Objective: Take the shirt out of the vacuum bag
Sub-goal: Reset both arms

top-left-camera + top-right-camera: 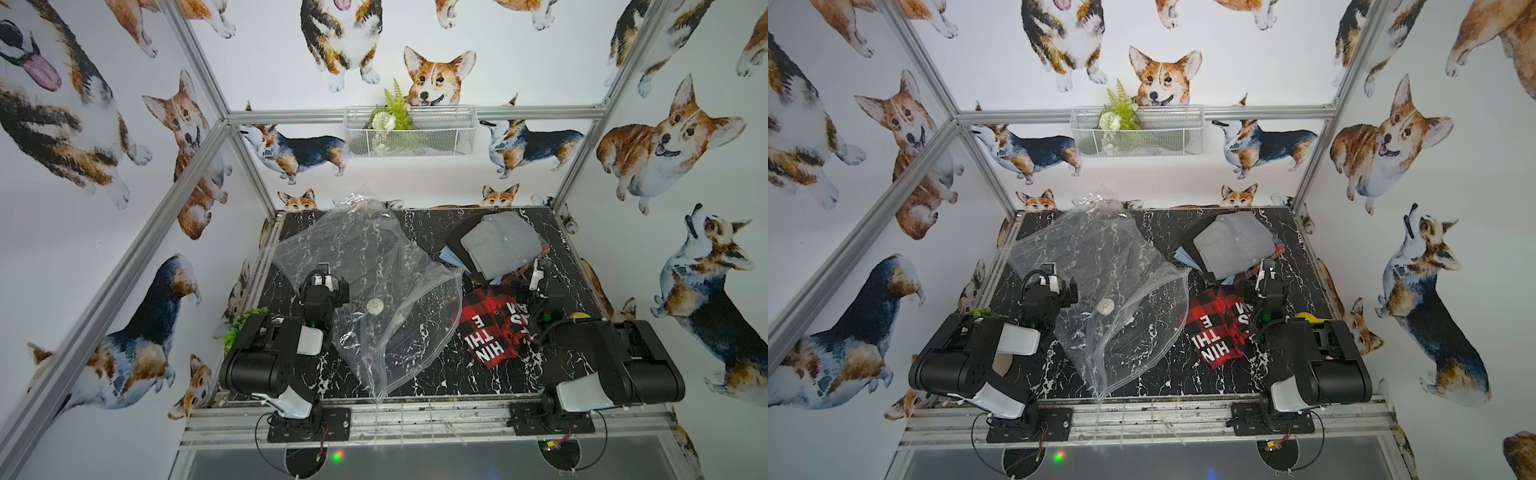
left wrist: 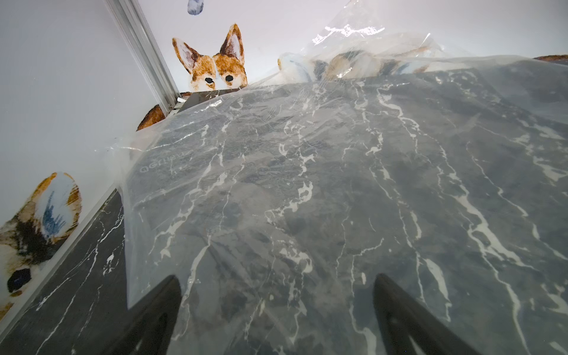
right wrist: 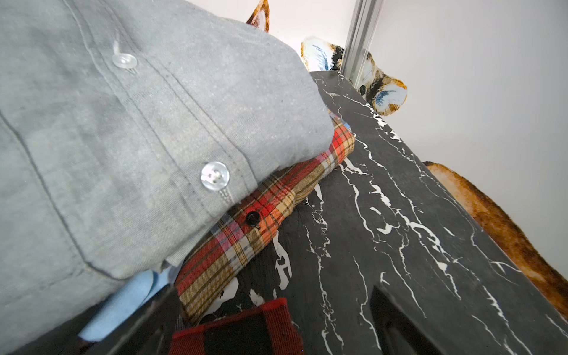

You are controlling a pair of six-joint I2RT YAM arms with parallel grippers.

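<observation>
On the black marble table [image 1: 457, 374], the vacuum bag [image 1: 374, 257] is lying spread out and crumpled, one corner riding up the wall behind it. Its clear film is letting the table's white veins show through nearly everywhere, so I am seeing no cloth inside it, though a darker patch near its middle is too vague to call. Its round white valve [image 1: 375, 306] is facing up, and its zip edge [image 1: 446, 336] is curving along the side toward my right arm. Just beside that edge a red checked shirt [image 1: 486, 328] with white letters is lying outside the bag, partly under my right arm. Behind the red shirt on that same side, a pile of folded clothes is sitting with a gray shirt [image 1: 498, 245] on top, an orange plaid shirt [image 3: 276, 199] and something light blue [image 3: 129, 295] peeking out below. Above and behind the bag, a wire basket [image 1: 436, 137] is hanging on the wall, holding a fern [image 1: 395, 104] and white flowers. My left claw [image 2: 276, 276] is hanging at the bag's far side from the zip, fingers spread wide with film across the gap, gripping nothing. My right claw [image 3: 273, 295] is hanging spread wide too, over the red shirt's edge by the pile, clamping nothing.
</observation>
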